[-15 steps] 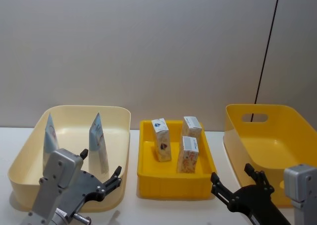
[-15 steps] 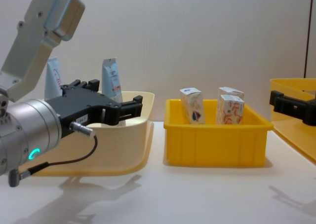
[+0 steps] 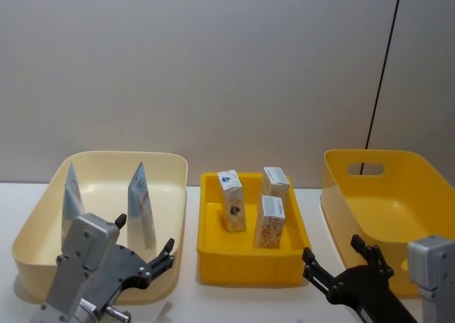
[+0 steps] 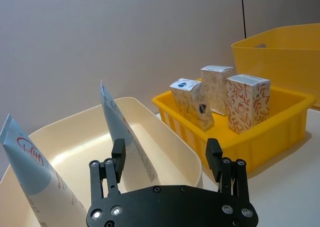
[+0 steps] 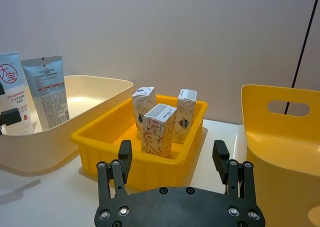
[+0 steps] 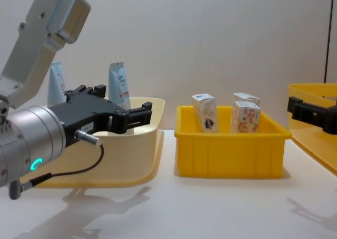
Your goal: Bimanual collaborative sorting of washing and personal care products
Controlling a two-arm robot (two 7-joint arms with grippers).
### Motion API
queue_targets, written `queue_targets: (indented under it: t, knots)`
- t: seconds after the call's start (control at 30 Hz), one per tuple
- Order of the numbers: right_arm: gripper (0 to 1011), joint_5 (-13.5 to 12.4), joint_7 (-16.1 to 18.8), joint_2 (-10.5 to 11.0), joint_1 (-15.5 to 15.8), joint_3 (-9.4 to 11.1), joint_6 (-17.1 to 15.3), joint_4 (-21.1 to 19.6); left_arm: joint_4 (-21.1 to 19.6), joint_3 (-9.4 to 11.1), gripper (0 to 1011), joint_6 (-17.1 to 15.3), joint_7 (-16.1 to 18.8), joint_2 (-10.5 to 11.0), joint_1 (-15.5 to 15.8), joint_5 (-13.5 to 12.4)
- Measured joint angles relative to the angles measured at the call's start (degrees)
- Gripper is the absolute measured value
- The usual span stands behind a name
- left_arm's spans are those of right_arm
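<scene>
Two pale-blue tubes [image 3: 71,198] [image 3: 142,202] stand upright in the cream bin [image 3: 121,154] at the left. Three small white cartons [image 3: 232,200] [image 3: 274,183] [image 3: 270,222] stand in the small yellow tray [image 3: 249,262] in the middle. My left gripper [image 3: 146,237] hovers open over the cream bin's front edge, just in front of the nearer tube [image 4: 127,137], holding nothing. My right gripper [image 3: 331,250] is open and empty at the front right, between the tray and the big yellow bin, pointing toward the cartons [image 5: 159,129].
A large yellow bin [image 3: 398,209] with a handle slot stands at the right. The white tabletop [image 6: 210,207] lies bare in front of the containers. A grey wall closes off the back.
</scene>
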State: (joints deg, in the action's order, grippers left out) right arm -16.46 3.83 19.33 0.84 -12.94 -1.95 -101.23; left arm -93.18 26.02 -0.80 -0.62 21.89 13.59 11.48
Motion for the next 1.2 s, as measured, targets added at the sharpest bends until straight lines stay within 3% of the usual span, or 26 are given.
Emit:
queue_targets:
  t: [0.9, 1.2]
  knots:
    - [1001, 0.0, 0.0, 0.0, 0.0, 0.0, 0.0, 0.0, 0.0, 0.0, 1000, 0.0, 0.0, 0.0, 0.0, 0.0]
    - [1001, 0.0, 0.0, 0.0, 0.0, 0.0, 0.0, 0.0, 0.6, -1.6, 999, -0.4, -0.7, -0.4, 0.2, 1.8]
